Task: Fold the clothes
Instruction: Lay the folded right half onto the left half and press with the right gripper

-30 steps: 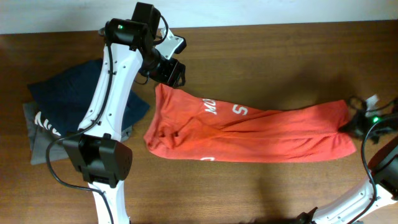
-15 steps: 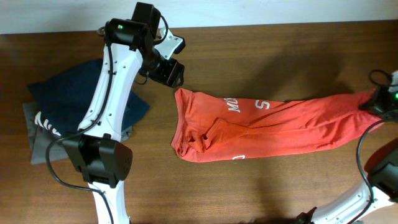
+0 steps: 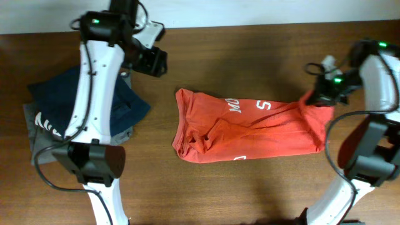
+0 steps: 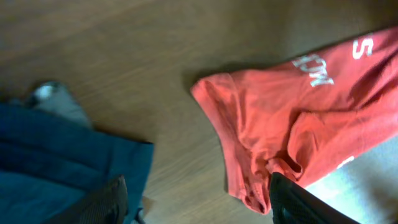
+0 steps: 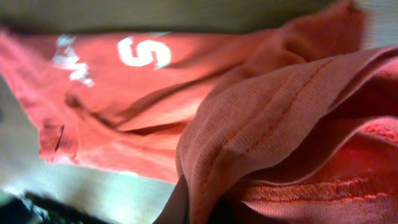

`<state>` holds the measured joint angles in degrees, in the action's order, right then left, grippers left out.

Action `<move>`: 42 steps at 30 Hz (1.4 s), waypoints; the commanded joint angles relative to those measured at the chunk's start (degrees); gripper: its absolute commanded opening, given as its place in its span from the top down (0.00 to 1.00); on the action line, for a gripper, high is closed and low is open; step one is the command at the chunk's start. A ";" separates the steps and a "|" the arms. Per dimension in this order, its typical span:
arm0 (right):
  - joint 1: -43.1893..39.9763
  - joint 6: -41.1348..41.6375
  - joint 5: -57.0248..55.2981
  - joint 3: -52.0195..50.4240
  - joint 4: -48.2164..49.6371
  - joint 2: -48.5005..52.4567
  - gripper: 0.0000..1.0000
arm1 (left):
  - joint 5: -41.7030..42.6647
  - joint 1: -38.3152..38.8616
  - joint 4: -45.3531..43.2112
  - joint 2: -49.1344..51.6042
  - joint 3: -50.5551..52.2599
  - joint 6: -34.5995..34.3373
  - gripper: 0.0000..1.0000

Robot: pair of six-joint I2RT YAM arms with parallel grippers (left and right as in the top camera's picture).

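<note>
The right tool, clenching the shirt's end, is doubling it back leftward into a fold; the released left tool is retreating.

Navy garment overlaps grey garment on table.

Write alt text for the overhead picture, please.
An orange-red T-shirt lies bunched on a wooden table, its right end pinched by the right gripper. The left gripper hovers open near a navy garment.

Looks like a robotics lab: a white cabled left robot arm and its right-hand twin stand at a brown wooden table.
</note>
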<state>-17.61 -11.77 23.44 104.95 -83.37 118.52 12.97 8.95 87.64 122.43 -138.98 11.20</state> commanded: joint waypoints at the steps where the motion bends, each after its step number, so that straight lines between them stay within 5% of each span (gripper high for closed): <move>1: 6.43 0.31 0.26 0.48 -0.68 -2.45 0.96 | -0.57 -1.60 0.98 -1.33 -2.64 -0.90 0.27; 10: 22.21 3.80 -3.80 -0.48 -1.07 -2.10 0.93 | -0.57 -2.36 2.03 -1.33 -2.82 -0.90 0.26; 14: 25.86 5.44 -4.90 -2.91 0.68 -1.88 0.60 | -0.59 -2.36 2.08 -1.33 -2.82 -0.87 0.27; 22: 24.41 5.49 -4.90 -3.69 1.60 -2.73 0.58 | -0.59 -2.36 2.03 -1.33 -2.82 -0.87 0.27; 27: 18.53 9.29 -7.39 -3.91 4.09 -2.64 0.60 | -0.61 -2.36 2.03 -1.33 -2.82 -0.87 0.27; 33: 17.00 9.31 -7.43 -6.29 5.79 -2.64 0.82 | -0.61 -2.36 1.01 -1.33 -2.82 -0.87 0.26; 39: 19.26 17.16 -7.17 -16.76 19.52 -2.64 0.91 | -0.61 -2.36 0.28 -1.33 -2.82 -0.87 0.26; 42: 21.00 18.93 1.55 -20.41 27.74 -2.64 0.93 | -0.61 -2.36 0.28 -1.33 -2.82 -0.87 0.26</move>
<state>1.67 3.25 17.74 87.00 -59.46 117.34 12.56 6.68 88.05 122.43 -140.86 10.85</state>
